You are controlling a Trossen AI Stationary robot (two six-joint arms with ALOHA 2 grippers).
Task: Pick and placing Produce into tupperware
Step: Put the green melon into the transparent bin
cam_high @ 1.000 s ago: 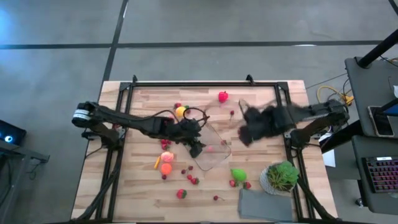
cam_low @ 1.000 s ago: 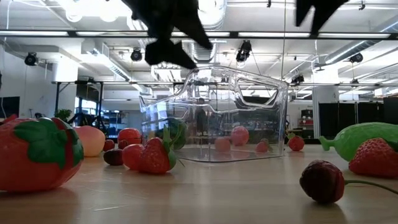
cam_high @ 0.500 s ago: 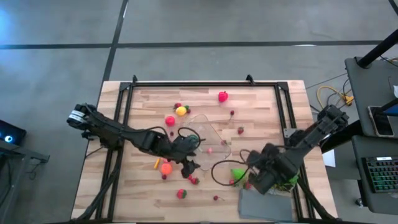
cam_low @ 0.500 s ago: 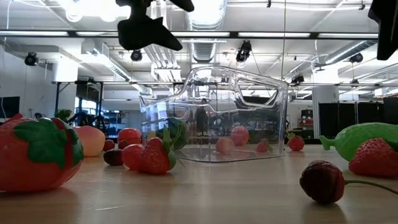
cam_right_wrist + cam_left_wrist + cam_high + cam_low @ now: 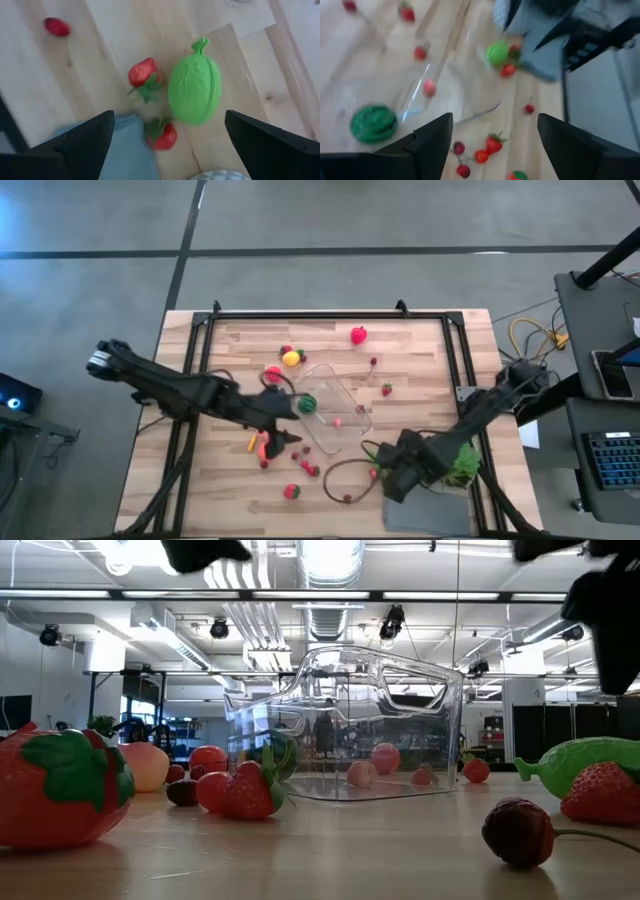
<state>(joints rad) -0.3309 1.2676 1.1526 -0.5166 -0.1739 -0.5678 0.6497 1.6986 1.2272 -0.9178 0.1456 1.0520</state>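
Left gripper (image 5: 283,442), jaws spread and empty, hangs over the orange and red produce (image 5: 266,448) just left of the tupperware (image 5: 335,412), which already holds a green ball and pink pieces; best to drop squarely over one piece before closing. Right gripper (image 5: 390,480), jaws spread wide, sits above the green melon (image 5: 195,89) and strawberries; a second ago it was up by the tub's far corner, and the left was at the tub's left edge.

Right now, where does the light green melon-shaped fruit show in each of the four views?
High view: green fruit, near the front right, mostly hidden under the right gripper.
Low view: at the right edge, behind a strawberry.
Left wrist view: upper middle, beside the grey cloth.
Right wrist view: centre, between the open fingers.
Shared landmark: the strawberries next to it.
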